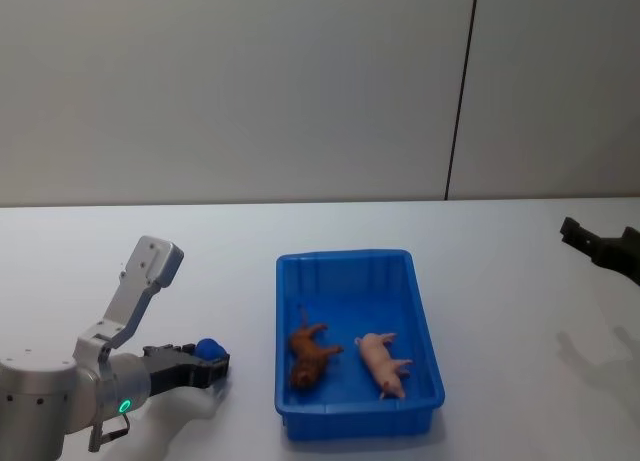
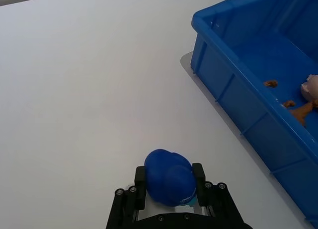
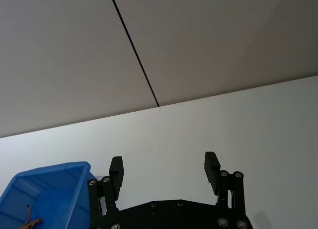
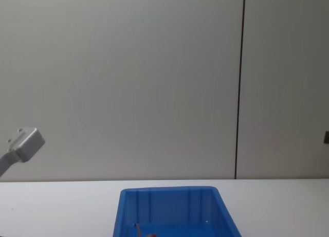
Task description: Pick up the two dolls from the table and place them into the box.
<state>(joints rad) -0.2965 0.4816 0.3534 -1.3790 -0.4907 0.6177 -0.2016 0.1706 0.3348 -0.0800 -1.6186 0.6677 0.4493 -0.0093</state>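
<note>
L arm silver-grey w/ green ring light; black fingers, visible screws.

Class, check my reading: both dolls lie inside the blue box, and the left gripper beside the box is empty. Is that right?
Not quite. Both dolls, the orange-brown doll and the pink doll, do lie inside the blue box, but the left gripper beside the box is not empty: the left wrist view shows it shut on a small blue object.
</note>
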